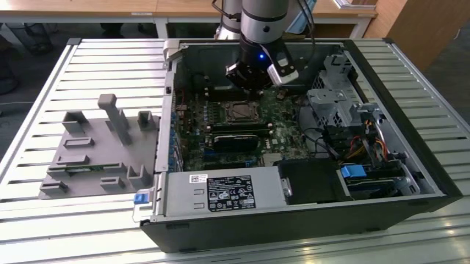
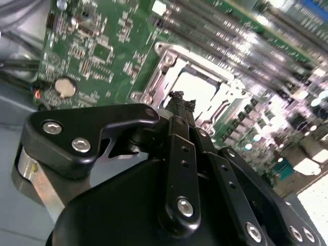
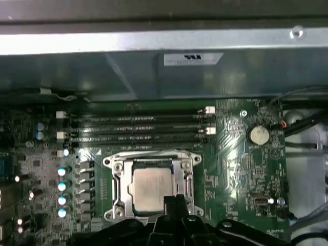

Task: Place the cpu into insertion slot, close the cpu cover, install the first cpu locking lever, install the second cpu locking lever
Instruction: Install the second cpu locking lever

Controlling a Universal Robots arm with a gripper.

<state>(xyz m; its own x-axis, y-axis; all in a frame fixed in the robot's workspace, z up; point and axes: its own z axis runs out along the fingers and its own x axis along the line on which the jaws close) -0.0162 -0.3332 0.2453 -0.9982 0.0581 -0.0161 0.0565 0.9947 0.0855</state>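
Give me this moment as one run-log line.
cpu: seated in insertion slot | cpu cover: down over cpu | gripper: shut, empty, tips at socket edge | case: open

**Arm and gripper: appearance**

Arm (image 1: 262,19): silver-grey cylindrical body, black joint section, one small blue light, dark cables alongside. White-grey block at the wrist. Gripper (image 2: 180,105): matte black linkage plates, rounded edges, fastened with silver screws; thin dark fingers (image 3: 174,202).

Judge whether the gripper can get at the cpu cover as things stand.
Probably yes. The gripper sits right at the edge of the cpu cover, which lies flat around the cpu, with nothing visible between them.
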